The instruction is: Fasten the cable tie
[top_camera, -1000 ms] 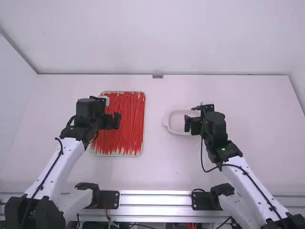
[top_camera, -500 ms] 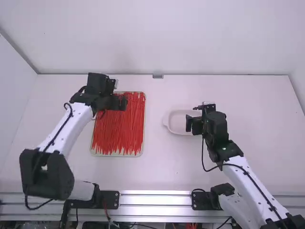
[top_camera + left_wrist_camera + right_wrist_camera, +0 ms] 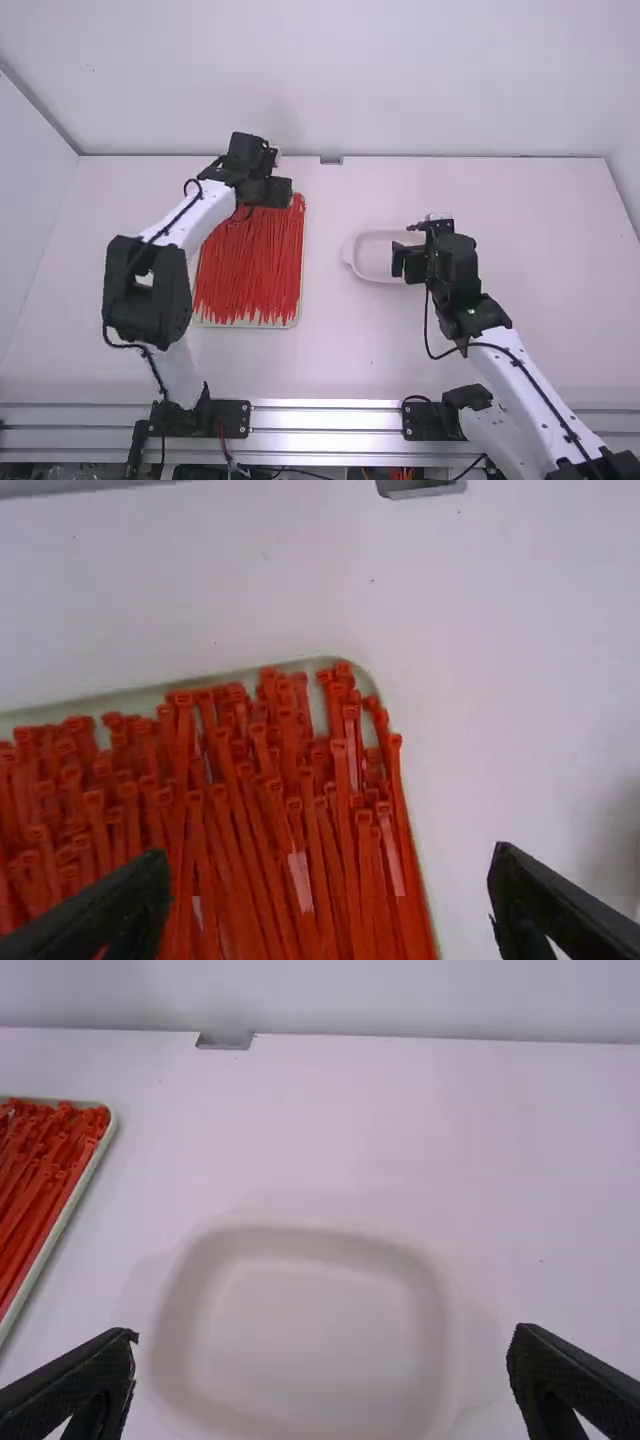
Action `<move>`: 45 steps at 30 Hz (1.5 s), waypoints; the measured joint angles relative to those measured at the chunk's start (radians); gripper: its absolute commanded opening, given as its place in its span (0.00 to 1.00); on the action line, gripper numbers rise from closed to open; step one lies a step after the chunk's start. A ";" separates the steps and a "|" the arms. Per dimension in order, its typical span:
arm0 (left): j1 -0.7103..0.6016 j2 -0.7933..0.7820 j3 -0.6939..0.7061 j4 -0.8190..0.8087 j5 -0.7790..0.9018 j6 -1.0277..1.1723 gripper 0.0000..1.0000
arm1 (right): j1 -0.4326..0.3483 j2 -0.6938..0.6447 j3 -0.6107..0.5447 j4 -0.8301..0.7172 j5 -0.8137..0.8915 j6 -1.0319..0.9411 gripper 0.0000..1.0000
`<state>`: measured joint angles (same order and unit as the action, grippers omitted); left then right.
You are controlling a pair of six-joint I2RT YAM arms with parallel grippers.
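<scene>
A pale tray (image 3: 297, 322) left of the middle of the table holds a thick pile of red cable ties (image 3: 252, 262). My left gripper (image 3: 268, 193) hovers over the tray's far right corner, its fingers (image 3: 110, 915) spread wide open with nothing between them; the ties (image 3: 250, 810) and the tray's corner (image 3: 350, 662) lie below it. My right gripper (image 3: 408, 256) hangs open above a white dish (image 3: 368, 256), and that dish (image 3: 305, 1330) holds nothing.
A small grey bracket (image 3: 331, 159) sits at the table's far edge, also seen as a grey bracket (image 3: 225, 1041) beyond the dish. The bare white table (image 3: 520, 220) spreads to the right of the dish and in front of the tray.
The left arm has swung away from me and to the right, from the tray's left side to its far right corner. The right arm has stayed where it was.
</scene>
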<state>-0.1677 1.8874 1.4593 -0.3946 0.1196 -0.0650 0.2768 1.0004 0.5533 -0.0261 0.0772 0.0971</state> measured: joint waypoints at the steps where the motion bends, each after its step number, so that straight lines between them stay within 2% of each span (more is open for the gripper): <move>1: 0.000 0.016 0.000 0.020 0.000 -0.006 0.75 | 0.000 0.000 0.000 0.000 0.000 0.000 0.99; 16: -0.020 0.160 0.000 0.175 0.000 -0.039 0.63 | 0.000 0.000 0.000 0.000 0.000 0.000 0.99; 33: -0.044 0.260 0.000 0.229 -0.035 -0.085 0.52 | 0.000 0.000 0.001 -0.001 0.000 0.002 0.99; 40: -0.047 0.260 0.000 0.250 -0.051 -0.097 0.36 | 0.000 0.000 0.001 -0.001 0.000 0.000 0.99; 43: -0.047 0.260 0.000 0.253 -0.057 -0.101 0.25 | 0.000 0.000 0.001 -0.002 0.000 0.001 0.99; 45: -0.048 0.260 0.000 0.258 -0.063 -0.100 0.25 | 0.000 0.000 0.001 -0.001 0.000 0.001 0.99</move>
<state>-0.2153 2.1471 1.4597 -0.1368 0.0563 -0.1650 0.2768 1.0004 0.5541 -0.0273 0.0772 0.0982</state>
